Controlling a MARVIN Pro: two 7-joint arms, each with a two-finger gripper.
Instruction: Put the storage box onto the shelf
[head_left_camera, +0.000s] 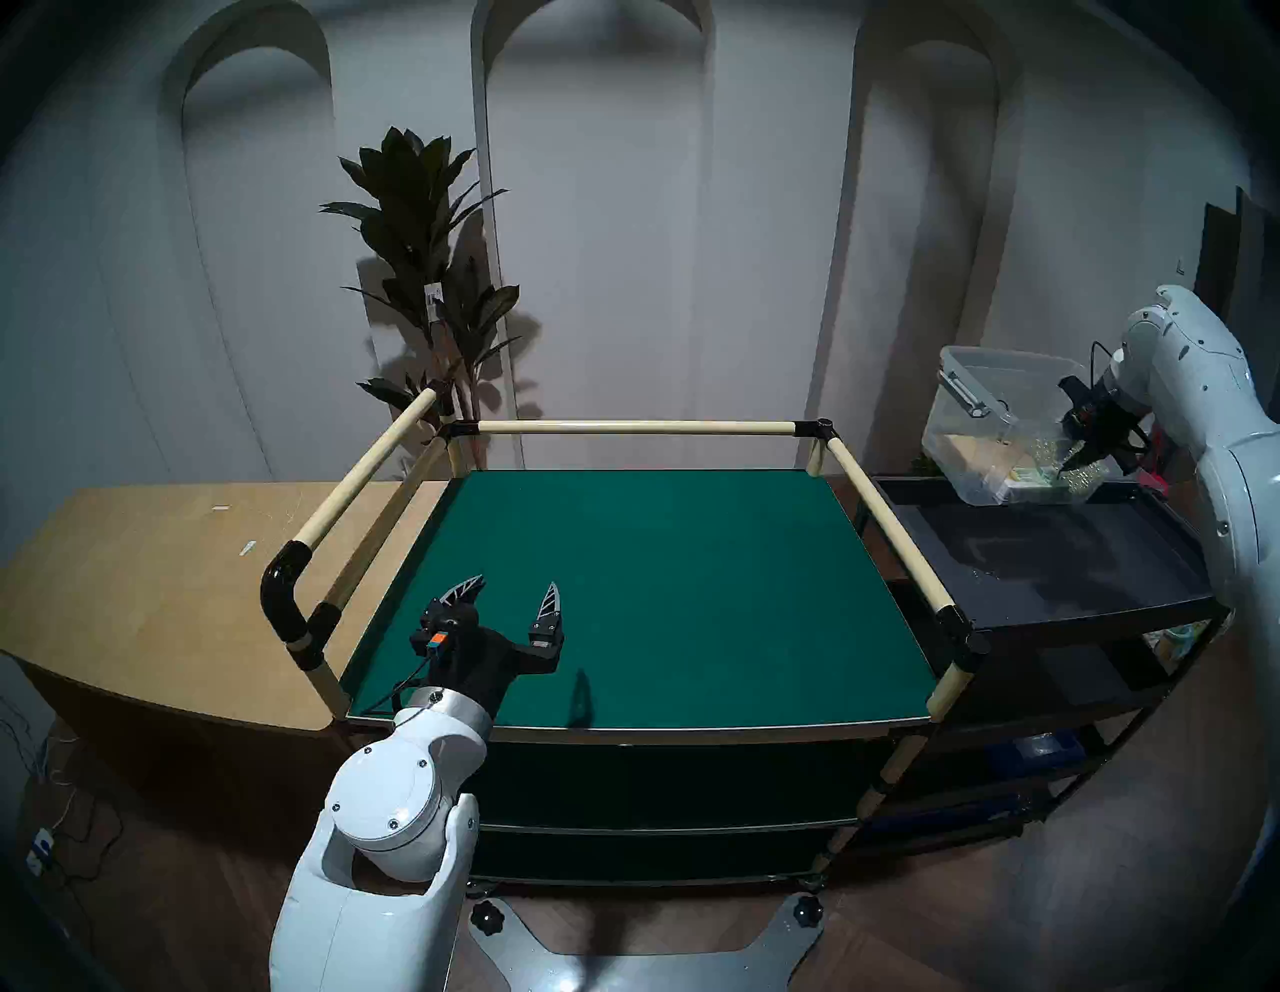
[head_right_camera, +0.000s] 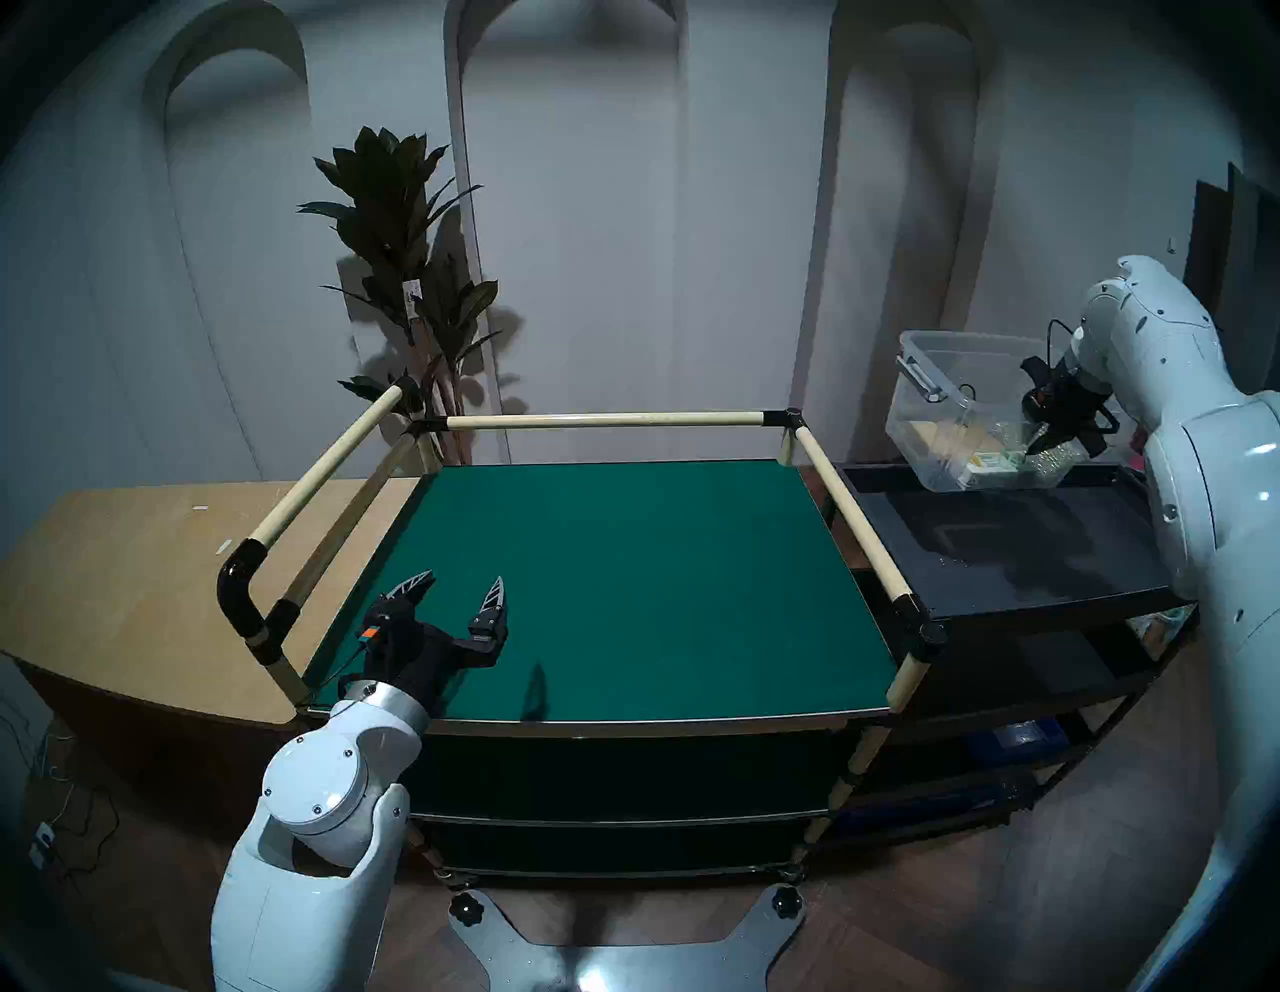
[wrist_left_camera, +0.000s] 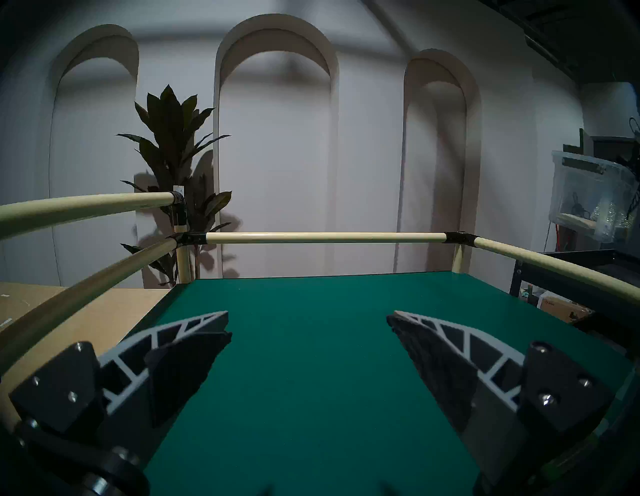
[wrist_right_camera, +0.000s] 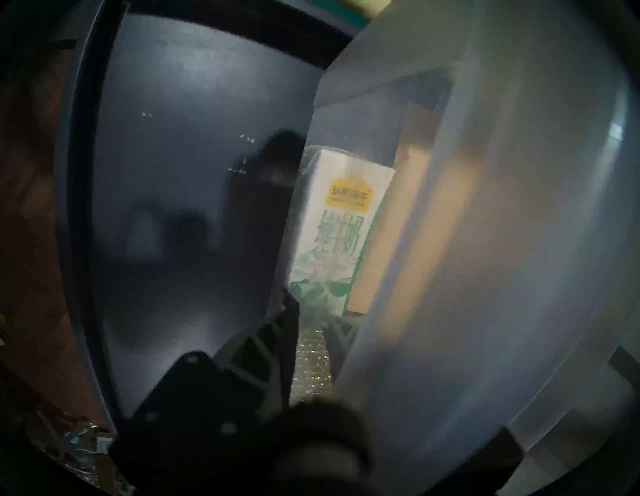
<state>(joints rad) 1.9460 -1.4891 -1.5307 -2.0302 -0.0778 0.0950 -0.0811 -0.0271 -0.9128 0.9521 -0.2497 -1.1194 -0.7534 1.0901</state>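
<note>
Head pair high, overlapping; wrists close.

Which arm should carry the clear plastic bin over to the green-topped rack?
Right. The right gripper is already at the clear plastic storage box above the black cart. The left gripper hovers open over the green-topped shelf, far away.

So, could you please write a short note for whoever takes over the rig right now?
Left end effector: open, empty, hovering over the front-left of the shelf.
Right end effector: shut on the right-hand wall of the storage box.
Storage box: tilted, apparently lifted just clear of the black cart, to the right of the shelf.
Done: box grasped and raised.
Left: carry it over the cream rail, set it down on the shelf, release.
</note>
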